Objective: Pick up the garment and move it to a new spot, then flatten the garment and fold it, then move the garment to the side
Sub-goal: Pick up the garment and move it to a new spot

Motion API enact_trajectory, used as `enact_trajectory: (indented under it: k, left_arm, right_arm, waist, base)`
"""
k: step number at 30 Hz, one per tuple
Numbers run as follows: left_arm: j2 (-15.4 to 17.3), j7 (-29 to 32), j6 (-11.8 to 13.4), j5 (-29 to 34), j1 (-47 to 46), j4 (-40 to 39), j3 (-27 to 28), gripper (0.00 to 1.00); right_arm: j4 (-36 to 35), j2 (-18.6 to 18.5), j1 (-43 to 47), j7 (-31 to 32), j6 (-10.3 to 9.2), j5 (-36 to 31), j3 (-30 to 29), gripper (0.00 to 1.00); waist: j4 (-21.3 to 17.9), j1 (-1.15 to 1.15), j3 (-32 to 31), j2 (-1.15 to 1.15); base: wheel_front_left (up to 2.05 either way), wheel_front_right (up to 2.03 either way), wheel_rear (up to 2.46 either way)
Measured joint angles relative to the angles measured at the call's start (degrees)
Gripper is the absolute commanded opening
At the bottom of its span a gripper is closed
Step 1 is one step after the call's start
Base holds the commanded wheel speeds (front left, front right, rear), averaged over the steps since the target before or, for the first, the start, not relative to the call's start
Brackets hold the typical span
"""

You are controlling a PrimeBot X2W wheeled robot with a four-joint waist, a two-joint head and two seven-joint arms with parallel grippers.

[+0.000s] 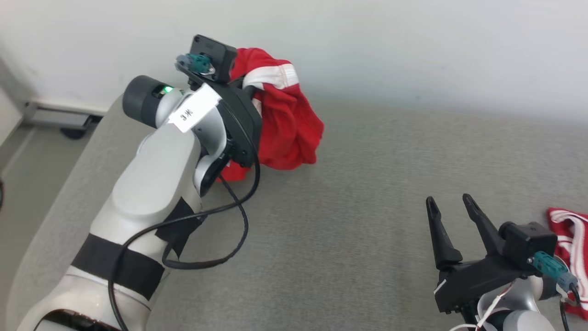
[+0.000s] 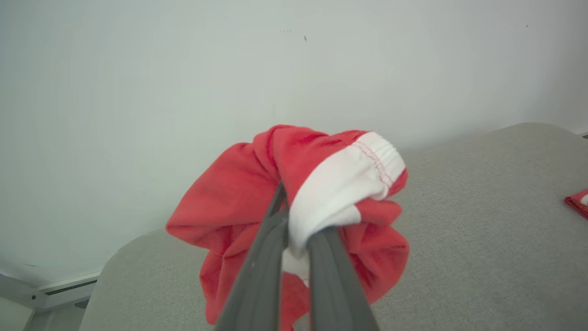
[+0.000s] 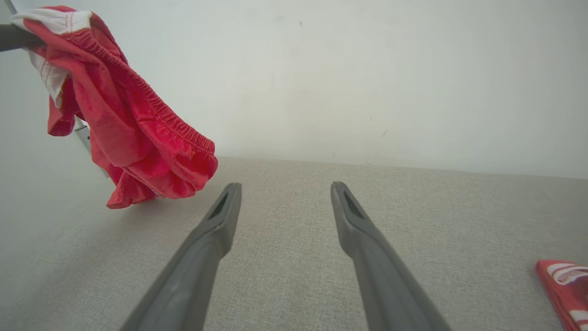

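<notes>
The garment (image 1: pixel 287 124) is a pair of red shorts with white trim, bunched and hanging above the grey table (image 1: pixel 349 220) at the far left. My left gripper (image 2: pixel 294 225) is shut on the garment (image 2: pixel 321 193) at its white band, and the fingers (image 2: pixel 257 276) run up into the cloth. In the right wrist view the garment (image 3: pixel 133 124) dangles at the upper left, its lowest edge just over the surface. My right gripper (image 1: pixel 450 204) stands open near the table's front right, with nothing between its fingers (image 3: pixel 216 225).
A second red-and-white striped cloth (image 1: pixel 572 248) lies flat at the table's right edge, beside my right wrist; it also appears as a red cloth (image 3: pixel 562 285) at the lower right. A white wall (image 1: pixel 390 46) runs behind the table. The table's left corner is rounded, with floor and a baseboard (image 1: pixel 55 115) beyond.
</notes>
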Motion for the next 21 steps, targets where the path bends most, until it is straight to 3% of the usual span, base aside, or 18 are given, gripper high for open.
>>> enact_trajectory:
  k: [11,21]
  left_arm:
    - [0.0,1.8,-0.4,-4.4,1.8,-13.4,-7.5,0.00]
    - [0.0,4.5,1.7,-6.0,1.6,-15.4,-7.4,0.00]
  right_arm:
    - [-3.2,0.2,4.0,-2.0,-1.35,0.2,-2.6,1.00]
    - [-1.7,0.3,2.7,-2.4,-1.20,1.4,-0.9,1.00]
  waist:
    - [-10.9,0.00,-1.5,0.00]
    - [-18.5,0.01,-0.4,0.00]
  base:
    - [0.00,0.00,0.00]
    - [0.00,0.00,0.00]
